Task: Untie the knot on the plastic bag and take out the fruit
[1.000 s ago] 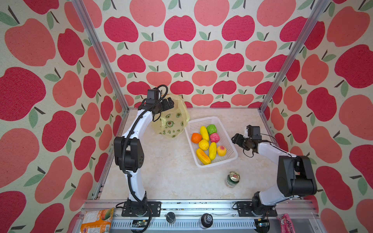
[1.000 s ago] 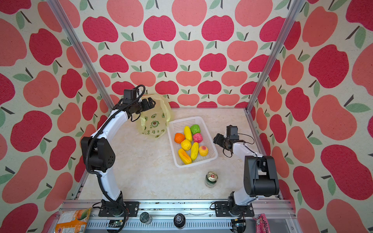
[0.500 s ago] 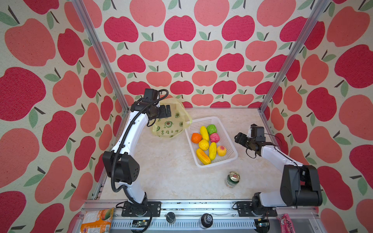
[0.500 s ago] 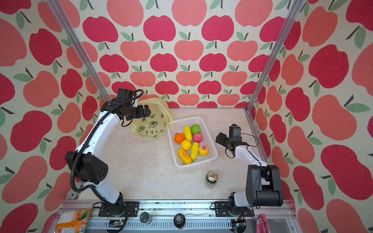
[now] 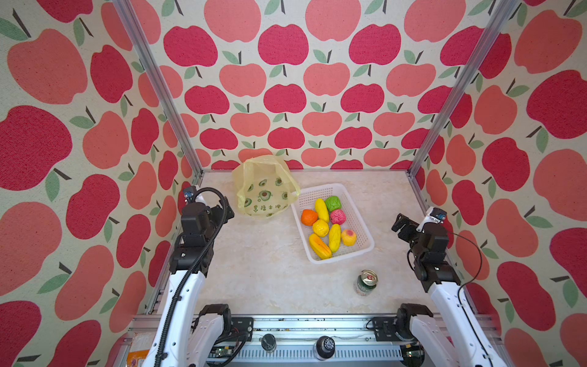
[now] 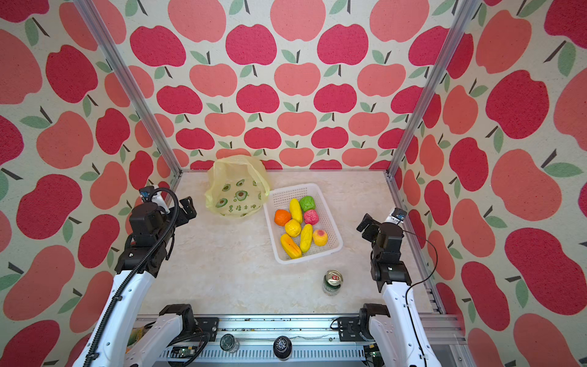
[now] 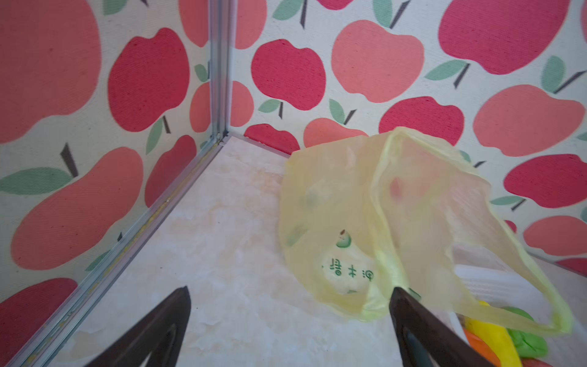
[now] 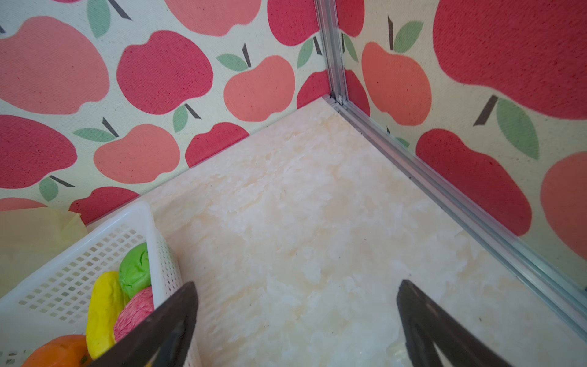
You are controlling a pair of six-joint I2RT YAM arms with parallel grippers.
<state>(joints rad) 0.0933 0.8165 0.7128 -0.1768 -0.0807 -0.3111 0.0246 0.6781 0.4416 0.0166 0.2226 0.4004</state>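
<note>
The plastic bag (image 5: 265, 187) (image 6: 236, 187), thin yellow with green avocado prints, lies slack at the back of the table, its handle loops loose. No knot shows. The fruit (image 5: 327, 227) (image 6: 300, 227), several small toy pieces, lies in the white basket (image 5: 320, 188) beside the bag. My left gripper (image 5: 226, 209) (image 7: 289, 289) hangs open at the left wall, short of the plastic bag (image 7: 365, 222), nothing between its fingers. Open and empty too, my right gripper (image 5: 401, 225) (image 8: 296, 282) hovers over bare table to the right of the basket (image 8: 158, 248).
A green drink can (image 5: 365, 282) (image 6: 332, 282) stands upright in front of the basket. Apple-patterned walls with metal corner posts close in the table on three sides. Both arms' bases sit on the front rail.
My left arm has drawn back from the bag toward the front left, and the bag has settled on the table. My right arm has pulled back to the right with its jaws spread wider.
</note>
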